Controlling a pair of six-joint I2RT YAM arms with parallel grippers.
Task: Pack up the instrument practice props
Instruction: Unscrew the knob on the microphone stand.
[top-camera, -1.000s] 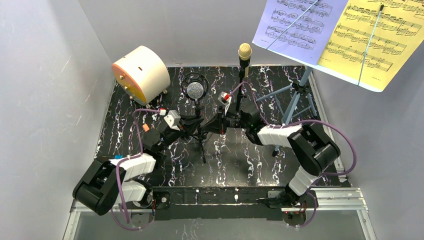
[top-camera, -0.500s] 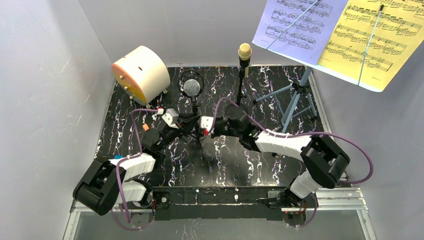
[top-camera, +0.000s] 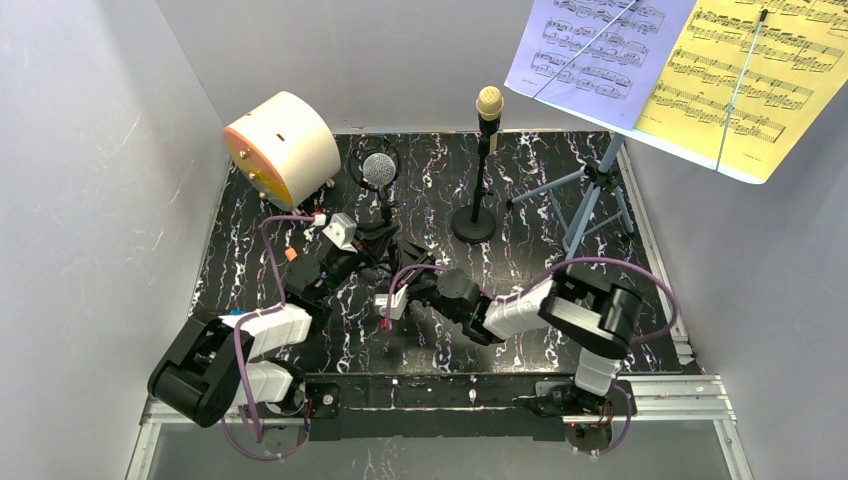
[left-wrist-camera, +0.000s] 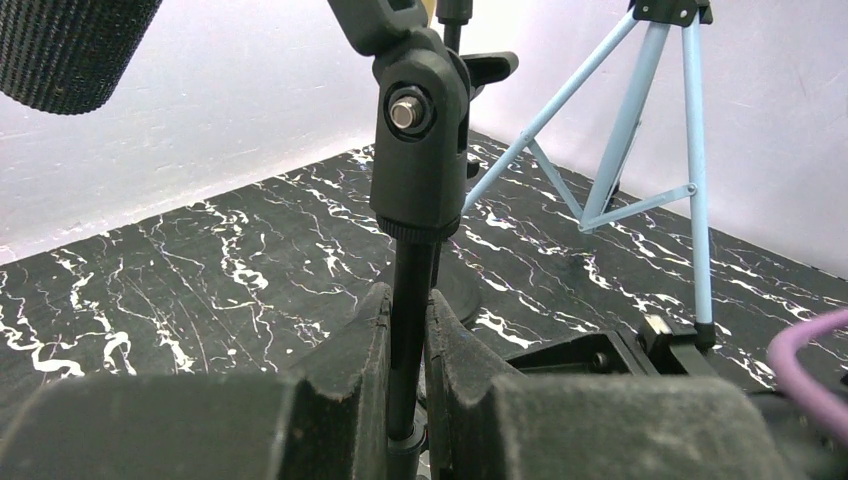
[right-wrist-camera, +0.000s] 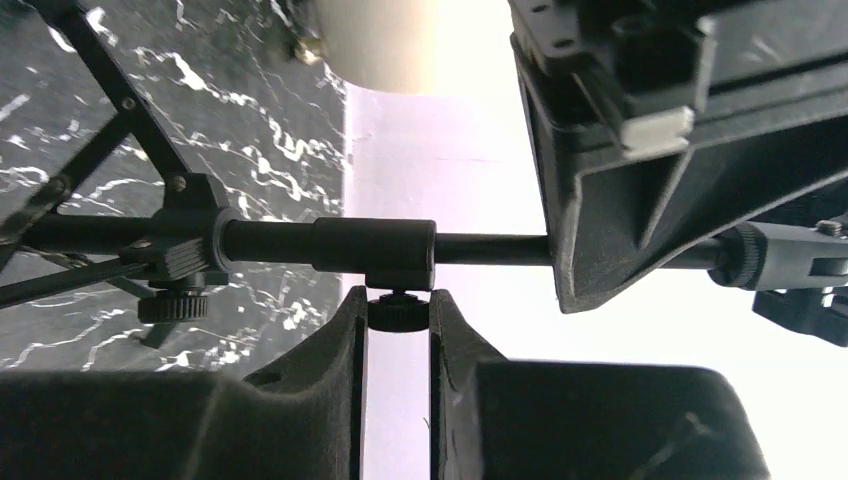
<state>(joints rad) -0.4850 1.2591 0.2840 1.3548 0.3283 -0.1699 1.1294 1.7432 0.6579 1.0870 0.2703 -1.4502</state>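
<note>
The right arm has just swung off the round-base pole (top-camera: 474, 222). The right tool (right-wrist-camera: 398, 322) now sits against the tripod pole (left-wrist-camera: 410, 290), which the left tool (left-wrist-camera: 408, 335) is clamped on. That grip looks the same as a second ago: both pads are tight on the thin shaft, just under the swivel joint.

From the right wrist, a small knob (right-wrist-camera: 398, 312) on the pole's collar lies right between the right tool's fingers. They stand close on either side of it, but I cannot tell whether they pinch it or only bracket it. The left tool's body is just further along the pole.

The silver mic (top-camera: 378, 170) rides above the left tool and has shifted a little back and left with the pole.

My guess is that the pole is about to be slackened at the knob and collapsed, one arm steadying and the other turning.

Nothing is packed yet. The cream mic (top-camera: 488, 100) is up on its round base beyond the right tool. The rack (top-camera: 590, 195) stands on the surface (top-camera: 240, 250) well off to the right tool's right, with both sheets (top-camera: 590, 45) spread on it.
</note>
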